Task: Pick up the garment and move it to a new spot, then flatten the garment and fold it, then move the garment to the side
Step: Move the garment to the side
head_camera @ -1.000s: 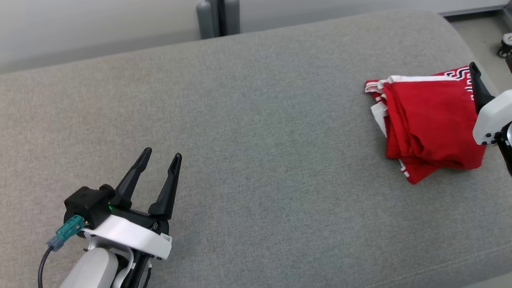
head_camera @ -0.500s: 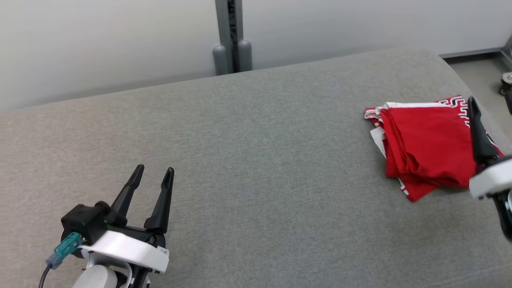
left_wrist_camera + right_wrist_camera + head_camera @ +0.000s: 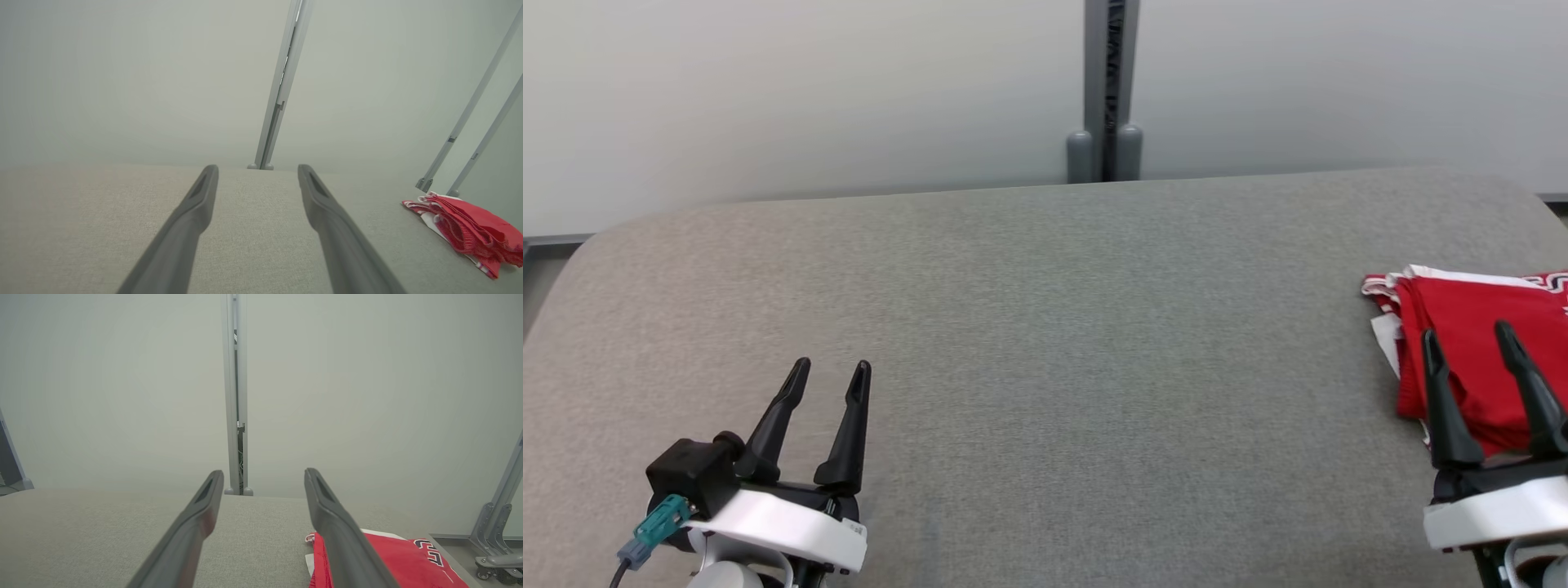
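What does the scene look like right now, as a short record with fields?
surface: grey padded bench
garment: red with white trim, folded, at the bench's right end
left gripper: open, empty, above bare bench on the left
right gripper: open, empty, close to the garment
stage: garment looks folded and set aside

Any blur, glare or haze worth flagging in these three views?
Head view: sharp, evenly lit, no glare, garment cropped at the right edge. Left wrist view: milky haze, washed-out colours, fingers soft. Right wrist view: same haze, fingers blurred up close.
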Robot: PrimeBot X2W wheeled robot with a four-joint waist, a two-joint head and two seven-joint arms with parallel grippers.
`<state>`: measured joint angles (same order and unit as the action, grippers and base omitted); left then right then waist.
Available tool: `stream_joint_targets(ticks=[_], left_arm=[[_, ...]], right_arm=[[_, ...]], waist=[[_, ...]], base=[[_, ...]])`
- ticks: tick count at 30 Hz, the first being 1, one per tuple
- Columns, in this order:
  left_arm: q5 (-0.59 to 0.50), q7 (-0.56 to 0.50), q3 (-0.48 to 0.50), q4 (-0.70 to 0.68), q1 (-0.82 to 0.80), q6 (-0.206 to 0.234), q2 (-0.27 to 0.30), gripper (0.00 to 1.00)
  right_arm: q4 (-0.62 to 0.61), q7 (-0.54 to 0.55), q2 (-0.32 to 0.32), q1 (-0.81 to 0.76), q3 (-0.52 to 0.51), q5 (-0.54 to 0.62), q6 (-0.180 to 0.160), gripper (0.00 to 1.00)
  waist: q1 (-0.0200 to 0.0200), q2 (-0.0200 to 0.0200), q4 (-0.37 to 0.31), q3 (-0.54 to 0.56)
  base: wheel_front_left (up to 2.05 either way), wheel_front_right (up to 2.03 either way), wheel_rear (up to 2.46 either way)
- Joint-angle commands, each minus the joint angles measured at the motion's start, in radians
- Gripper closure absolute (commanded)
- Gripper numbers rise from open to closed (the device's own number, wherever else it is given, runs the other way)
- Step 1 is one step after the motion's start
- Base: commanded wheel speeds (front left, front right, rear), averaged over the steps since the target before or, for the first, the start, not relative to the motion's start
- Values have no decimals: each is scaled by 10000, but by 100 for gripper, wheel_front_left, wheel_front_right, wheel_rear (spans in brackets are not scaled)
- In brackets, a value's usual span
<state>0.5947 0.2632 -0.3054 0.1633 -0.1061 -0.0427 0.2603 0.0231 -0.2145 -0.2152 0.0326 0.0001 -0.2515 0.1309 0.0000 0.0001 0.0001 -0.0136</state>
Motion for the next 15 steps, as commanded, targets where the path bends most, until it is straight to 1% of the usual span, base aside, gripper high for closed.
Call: stream_joint_targets(ticks=[1,3,7,12,15], left_arm=[[-68,11,75,1,164,52,-22,0],[-71,11,228,-45,226,71,-85,0],[-216,10,565,-152,458,47,-306,0],[-805,12,964,-342,765,101,-527,0],[-1166,11,1159,-407,908,28,-700,0]], right_arm=[[-80,-3,32,-139,-58,37,-1,0],[-251,-29,242,-352,0,69,-1,0],[-327,-172,432,-676,134,125,-1,0],[-337,-350,650,-1061,230,166,-1,0],[-379,-440,847,-1344,-35,98,-1,0]], waist=[[0,-1,273,94],[0,-1,431,96],[0,-1,680,131],[0,-1,893,192],[0,-1,979,239]], base=[[0,0,0],[0,0,0],[0,0,0],[0,0,0],[0,0,0]])
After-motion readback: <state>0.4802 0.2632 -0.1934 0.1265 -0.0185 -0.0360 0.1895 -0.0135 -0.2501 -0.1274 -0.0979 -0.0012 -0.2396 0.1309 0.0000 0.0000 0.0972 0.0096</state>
